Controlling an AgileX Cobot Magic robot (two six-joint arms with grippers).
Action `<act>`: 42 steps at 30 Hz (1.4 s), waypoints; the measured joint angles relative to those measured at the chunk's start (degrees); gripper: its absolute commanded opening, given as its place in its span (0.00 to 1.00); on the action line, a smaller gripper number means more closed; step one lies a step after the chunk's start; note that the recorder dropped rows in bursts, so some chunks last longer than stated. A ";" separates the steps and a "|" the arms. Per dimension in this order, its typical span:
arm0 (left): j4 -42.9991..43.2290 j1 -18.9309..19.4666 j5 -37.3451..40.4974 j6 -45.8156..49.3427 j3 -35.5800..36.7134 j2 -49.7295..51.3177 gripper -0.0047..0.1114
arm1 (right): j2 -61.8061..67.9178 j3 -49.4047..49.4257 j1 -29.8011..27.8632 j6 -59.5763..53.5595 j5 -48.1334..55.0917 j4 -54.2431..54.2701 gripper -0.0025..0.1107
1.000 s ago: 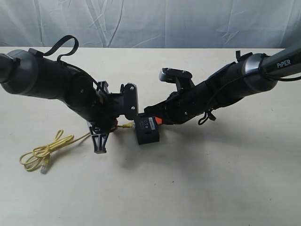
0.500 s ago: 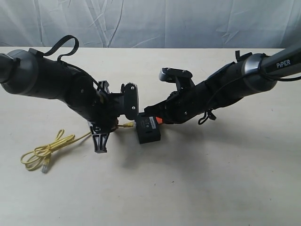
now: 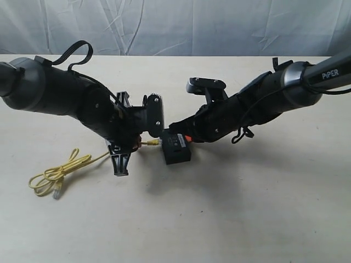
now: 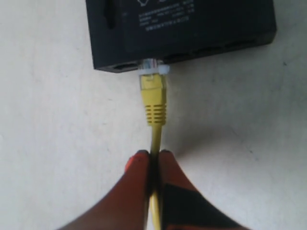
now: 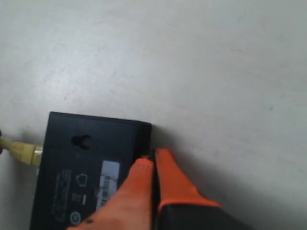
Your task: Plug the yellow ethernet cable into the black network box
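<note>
The black network box (image 3: 177, 149) lies on the table between the two arms, its white label (image 5: 110, 178) facing up. My left gripper (image 4: 153, 154) is shut on the yellow ethernet cable (image 4: 156, 136), a short way behind its yellow boot (image 4: 153, 98). The clear plug (image 4: 149, 66) sits at a port in the box's side wall (image 4: 192, 50), with its tip partly inside. The rest of the cable trails to a loose coil (image 3: 55, 176) at the left. My right gripper (image 5: 151, 158) is shut, and its orange fingertips (image 3: 187, 139) rest against the box's opposite edge.
A pale tabletop (image 3: 247, 208) stretches around the box. A grey cloth backdrop (image 3: 181, 24) hangs behind the far edge. The left arm's black bracket (image 3: 118, 159) hangs above the table beside the cable.
The box, the plug and both grippers have shifted slightly to the right. The cable coil has been dragged a little to the right along the table.
</note>
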 measured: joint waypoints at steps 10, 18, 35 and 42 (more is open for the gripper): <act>1.76 0.00 3.77 0.00 0.00 0.00 0.04 | -0.72 0.00 0.00 0.12 4.46 -1.41 0.02; 1.76 0.00 3.27 0.00 -0.13 0.00 0.04 | -0.72 0.00 0.13 2.09 0.97 -2.99 0.02; 1.76 -0.22 2.94 0.00 -0.25 0.00 0.04 | -1.65 0.00 0.24 9.02 -4.51 -8.43 0.02; 1.76 -0.22 2.93 0.00 -0.25 0.00 0.04 | -4.06 0.00 0.24 9.52 -3.80 -8.54 0.02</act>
